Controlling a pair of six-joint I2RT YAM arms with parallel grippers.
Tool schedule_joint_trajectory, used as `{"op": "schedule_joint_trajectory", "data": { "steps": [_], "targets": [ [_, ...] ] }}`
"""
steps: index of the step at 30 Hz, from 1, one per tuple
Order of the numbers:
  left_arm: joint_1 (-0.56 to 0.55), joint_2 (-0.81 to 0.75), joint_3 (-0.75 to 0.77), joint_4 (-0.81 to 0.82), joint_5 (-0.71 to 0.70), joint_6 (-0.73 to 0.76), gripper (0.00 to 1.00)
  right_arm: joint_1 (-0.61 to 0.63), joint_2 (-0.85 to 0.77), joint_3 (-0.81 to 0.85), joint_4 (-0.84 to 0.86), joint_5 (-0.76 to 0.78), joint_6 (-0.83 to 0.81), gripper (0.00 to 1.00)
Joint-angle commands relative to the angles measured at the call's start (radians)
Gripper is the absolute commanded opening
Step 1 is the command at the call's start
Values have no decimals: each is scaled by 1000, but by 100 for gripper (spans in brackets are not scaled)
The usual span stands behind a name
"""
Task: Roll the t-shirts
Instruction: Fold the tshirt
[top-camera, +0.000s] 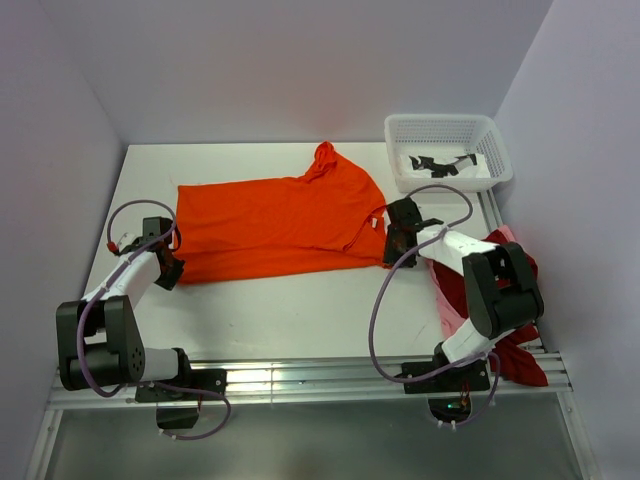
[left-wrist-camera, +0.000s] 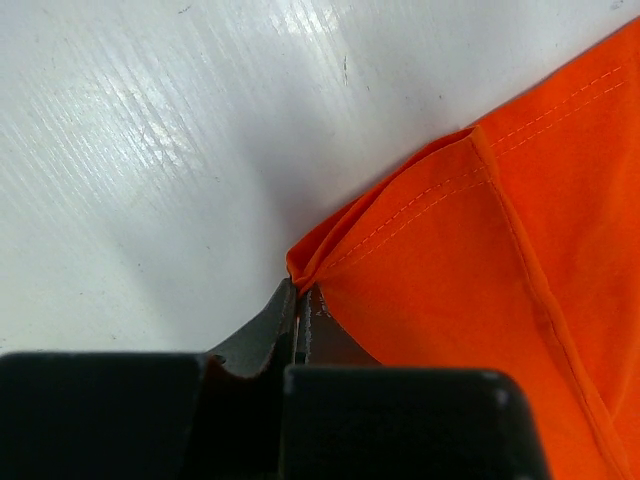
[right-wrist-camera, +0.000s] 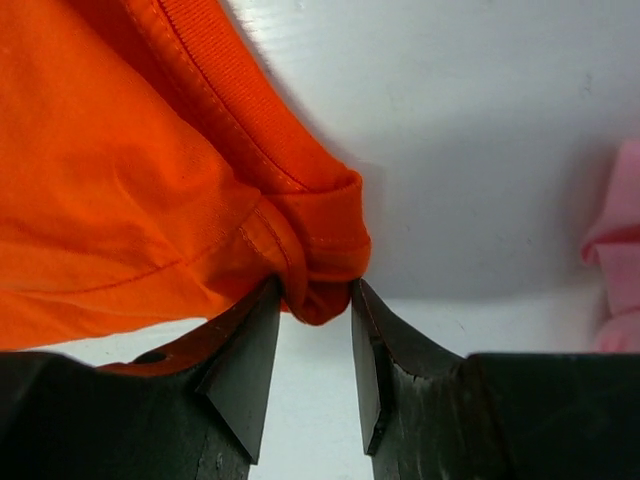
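A bright orange t-shirt (top-camera: 280, 225) lies partly folded over lengthwise across the middle of the table. My left gripper (top-camera: 172, 268) is shut on its near left hem corner (left-wrist-camera: 310, 265), the jaws (left-wrist-camera: 300, 292) pressed together on the folded cloth. At the shirt's right edge my right gripper (top-camera: 395, 238) stands open. A bunched fold of the collar (right-wrist-camera: 325, 270) sits loosely between its parted fingertips (right-wrist-camera: 315, 300). A dark red t-shirt (top-camera: 522, 358) and a pale pink one (top-camera: 450, 312) lie heaped under the right arm. The pink one also shows at the right edge (right-wrist-camera: 615, 265).
A white mesh basket (top-camera: 445, 125) with white and black items inside stands at the back right corner. Walls close in the table on the left, back and right. A metal rail (top-camera: 300, 378) runs along the near edge.
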Motion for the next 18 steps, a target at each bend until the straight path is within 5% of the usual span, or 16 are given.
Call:
{"op": "schedule_joint_trajectory", "data": {
  "steps": [1, 4, 5, 6, 16, 18],
  "targets": [
    [7, -6, 22, -1, -31, 21, 0, 21, 32, 52, 14, -13, 0, 41],
    [7, 5, 26, -2, -29, 23, 1, 27, 52, 61, 9, -17, 1, 22],
    [8, 6, 26, -2, -29, 21, 0, 26, 48, 63, -1, 2, 6, 5],
    [7, 7, 26, -2, -31, 23, 0, 26, 43, 66, -2, 13, 7, 0],
    [27, 26, 43, -1, -26, 21, 0, 26, -21, 64, -113, 171, 9, 0],
    [31, 28, 43, -1, -26, 20, 0, 24, -24, 58, -120, 187, 19, 10]
  ]
}}
